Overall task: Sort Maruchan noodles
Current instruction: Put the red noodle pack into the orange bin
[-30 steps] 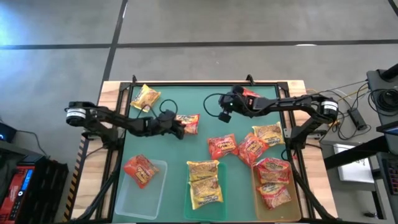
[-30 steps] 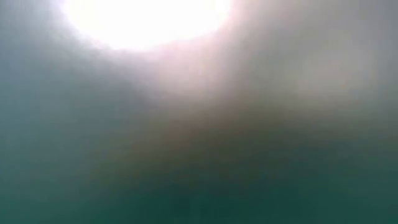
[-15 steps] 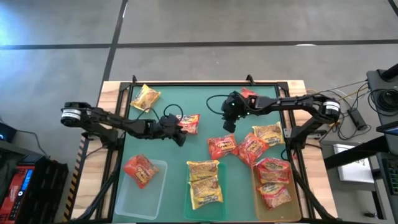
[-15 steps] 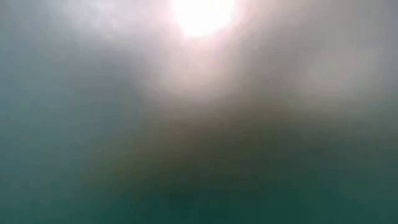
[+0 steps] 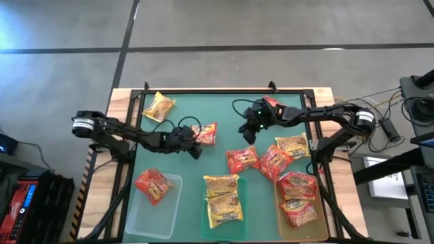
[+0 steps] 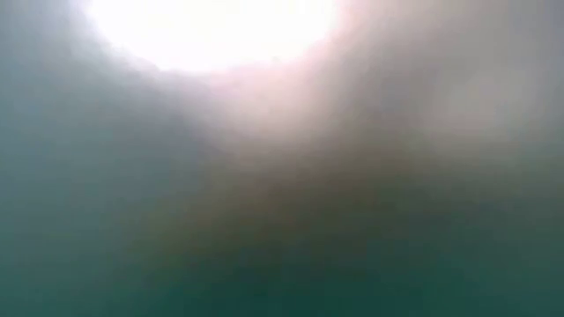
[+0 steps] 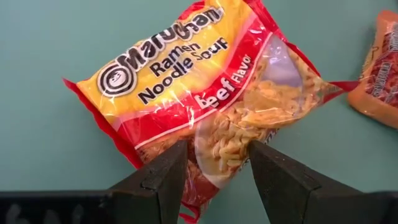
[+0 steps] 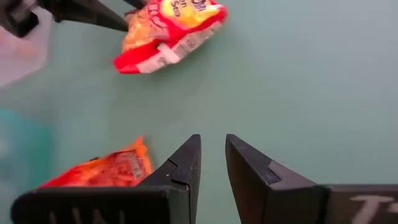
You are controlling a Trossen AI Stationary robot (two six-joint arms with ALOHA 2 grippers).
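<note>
Several Maruchan packets show in the high view. A red-and-yellow packet (image 5: 205, 133) is at my left gripper (image 5: 193, 141), whose fingers are part open; the left wrist view fills with this packet (image 7: 199, 87). A yellow packet (image 5: 159, 106) lies at the far left of the mat. Two red-orange packets (image 5: 242, 160) (image 5: 274, 162) and a yellow one (image 5: 293, 144) lie loose on the mat. My right gripper (image 5: 247, 129) hovers just far of them, touching nothing, with a narrow gap between its fingers (image 8: 212, 144). The low view shows only blur. My left gripper has the red-and-yellow packet between its two fingers (image 7: 163, 177) at the clear, noodle-showing end (image 7: 217, 149). The fingers come from the table's left, slanting downward. The rest of the packet stretches away from them toward the right. Whether it is lifted off the mat I cannot tell.
Three shallow trays line the near edge: a clear one (image 5: 139, 215) with a red packet (image 5: 154, 184), a green one (image 5: 205, 224) with yellow packets, and an amber one (image 5: 281, 220) with red packets. The mat's far middle (image 5: 217, 105) is bare green.
My right gripper has moved a short way toward the near edge, closer to the loose red-orange packets. My left gripper and its packet have stayed nearly in place.
</note>
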